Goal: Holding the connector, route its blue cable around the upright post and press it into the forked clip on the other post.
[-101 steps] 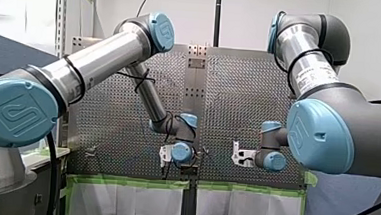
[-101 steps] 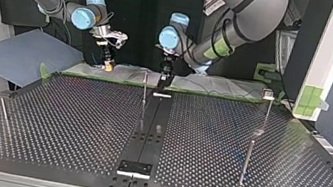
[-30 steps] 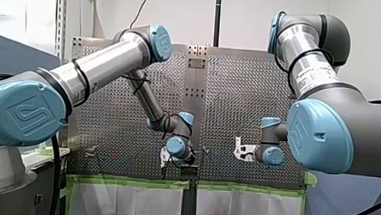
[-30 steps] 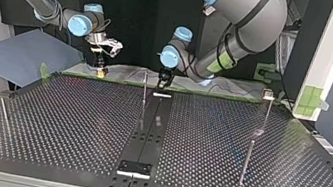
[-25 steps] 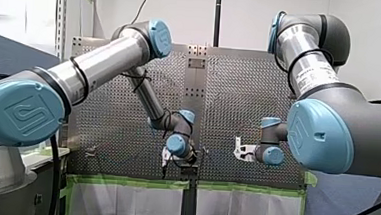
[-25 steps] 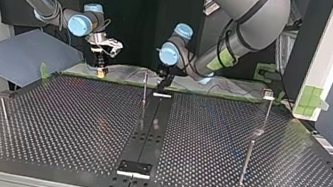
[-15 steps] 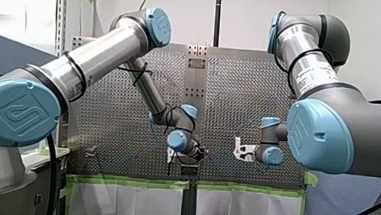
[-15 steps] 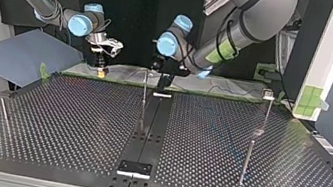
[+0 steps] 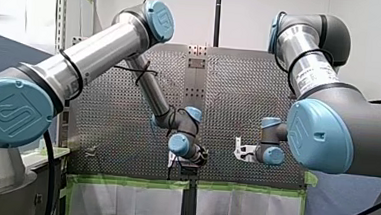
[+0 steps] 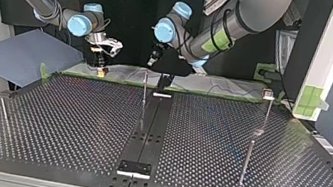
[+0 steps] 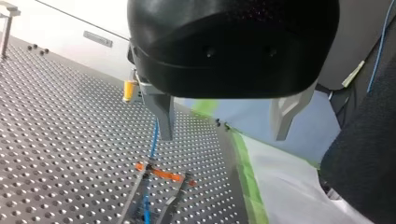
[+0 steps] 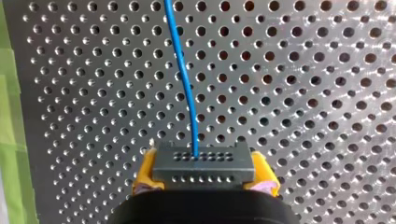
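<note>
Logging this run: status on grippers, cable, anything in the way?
Right gripper shut on connector, blue cable leading ahead. Left gripper open, empty. Upright post between the two in top view.

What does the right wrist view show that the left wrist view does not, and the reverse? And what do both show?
Only the right wrist view: the dark connector clamped between the yellow pads of my right gripper, the blue cable leaving its face. Only the left wrist view: my left gripper, metal fingers open with nothing between, an orange piece ahead of it, white cloth past the edge; a yellow bit beside one finger may be my right gripper. Both: the blue cable, the perforated table, green tape at its edge.
</note>
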